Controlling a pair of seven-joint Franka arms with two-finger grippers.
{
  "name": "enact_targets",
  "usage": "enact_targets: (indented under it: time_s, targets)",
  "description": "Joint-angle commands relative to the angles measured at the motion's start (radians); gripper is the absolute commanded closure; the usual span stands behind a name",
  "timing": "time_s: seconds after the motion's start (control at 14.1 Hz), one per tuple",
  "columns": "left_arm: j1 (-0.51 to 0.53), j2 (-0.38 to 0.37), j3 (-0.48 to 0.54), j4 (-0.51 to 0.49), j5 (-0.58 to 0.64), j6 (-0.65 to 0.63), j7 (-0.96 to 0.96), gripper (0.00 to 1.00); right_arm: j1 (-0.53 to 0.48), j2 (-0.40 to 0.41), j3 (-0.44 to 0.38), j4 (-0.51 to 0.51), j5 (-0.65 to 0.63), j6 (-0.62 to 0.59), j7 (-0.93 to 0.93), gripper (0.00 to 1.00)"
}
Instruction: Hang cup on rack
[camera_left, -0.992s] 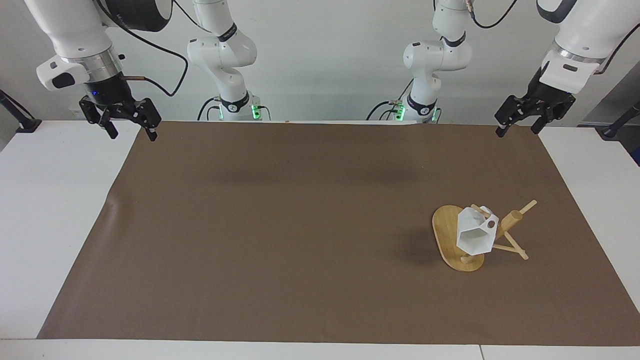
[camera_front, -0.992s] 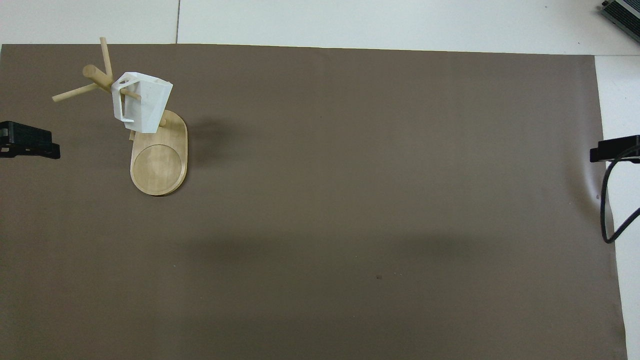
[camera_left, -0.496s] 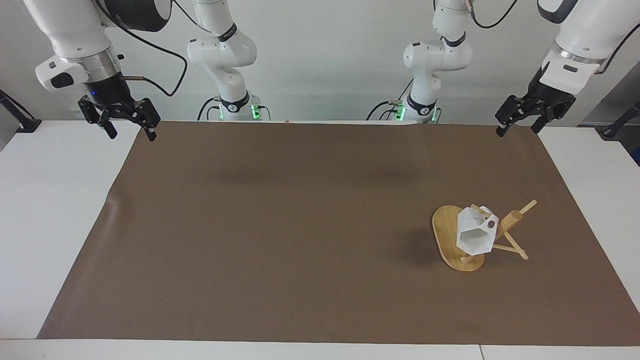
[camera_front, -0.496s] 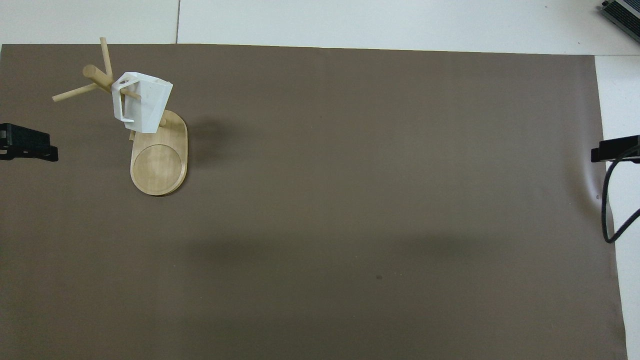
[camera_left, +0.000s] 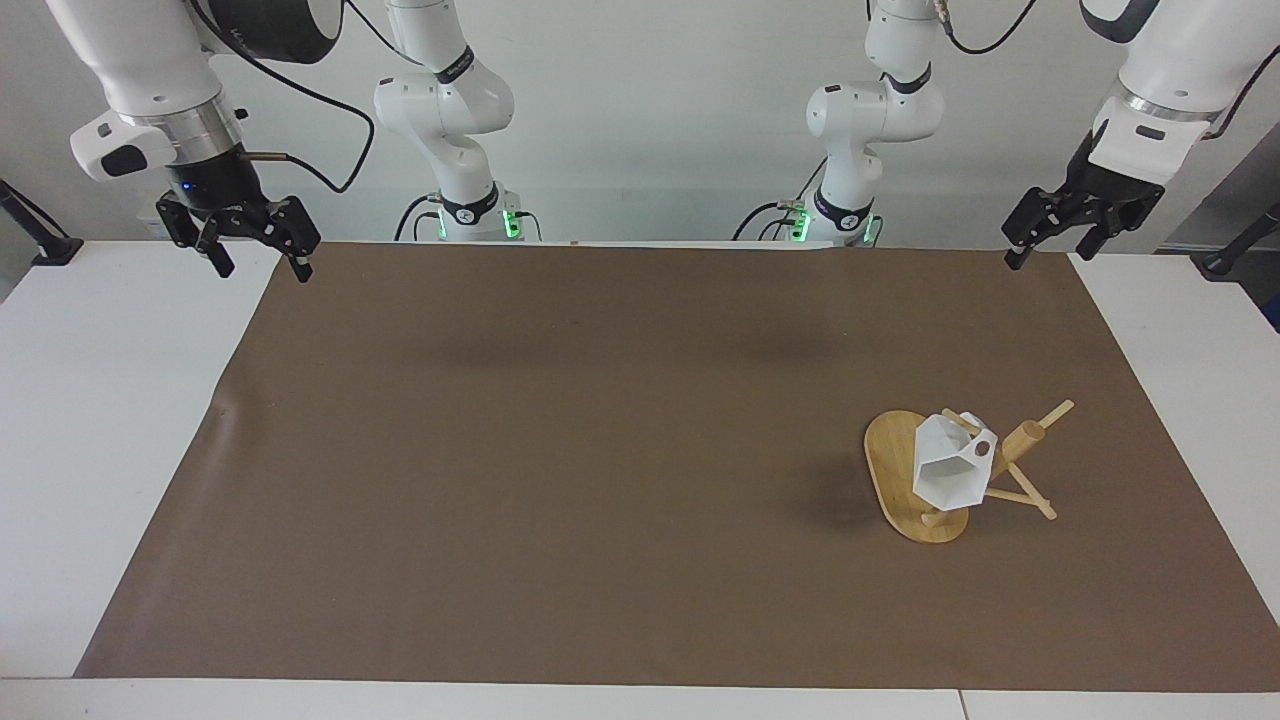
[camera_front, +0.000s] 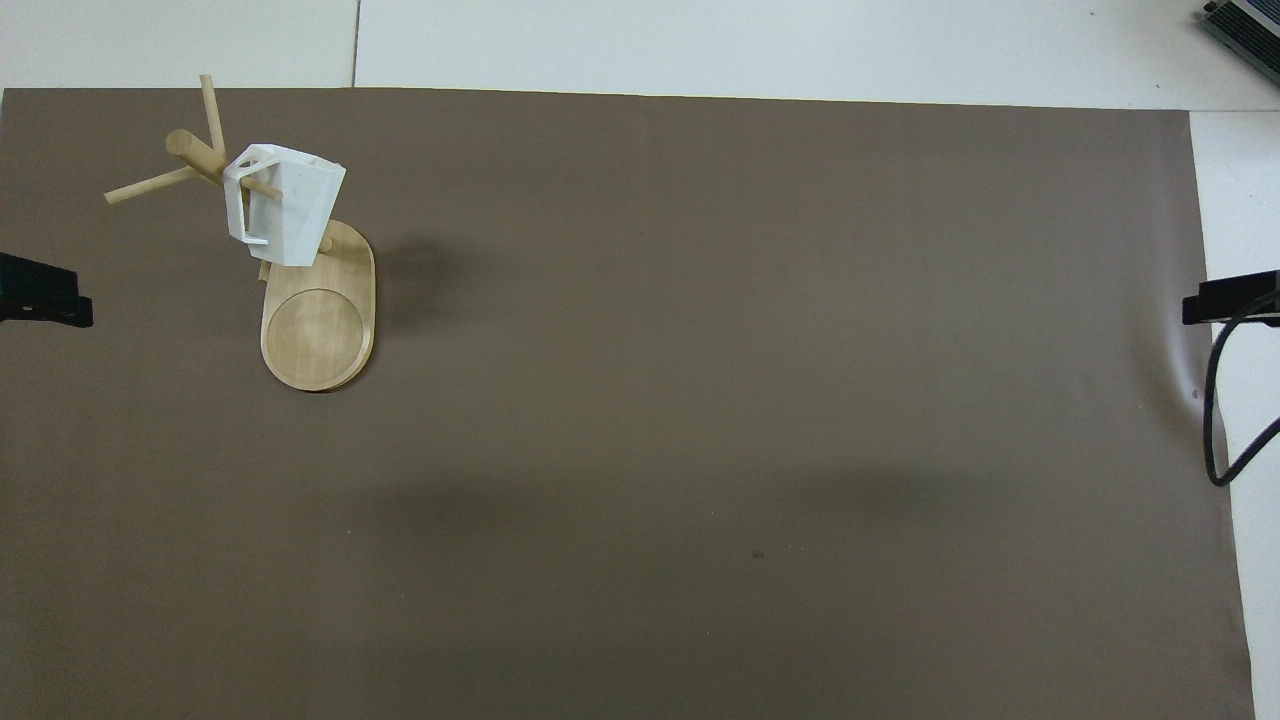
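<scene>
overhead view: white faceted cup (camera_front: 285, 205) hung by handle on bamboo rack (camera_front: 318, 320)

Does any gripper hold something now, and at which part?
Nothing is held. The left gripper and right gripper are open; the cup hangs on the rack.

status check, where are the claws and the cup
Left claw and right claw open, empty, raised at the mat's robot-side corners. Small white faceted cup hangs on light bamboo rack. Nothing in the way.
</scene>
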Motion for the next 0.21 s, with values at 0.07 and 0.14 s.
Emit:
enact_targets:
  time_s: [0.07, 0.14]
  targets:
    - [-0.011, -0.002, 0.005, 0.017, 0.020, -0.023, 0.013, 0.00, -0.004, -0.021, -0.001, -0.024, 0.018, 0.008, 0.002, 0.00]
    - [-0.011, -0.004, 0.005, 0.017, 0.020, -0.019, 0.014, 0.00, -0.004, -0.021, -0.001, -0.024, 0.018, 0.008, 0.002, 0.00]
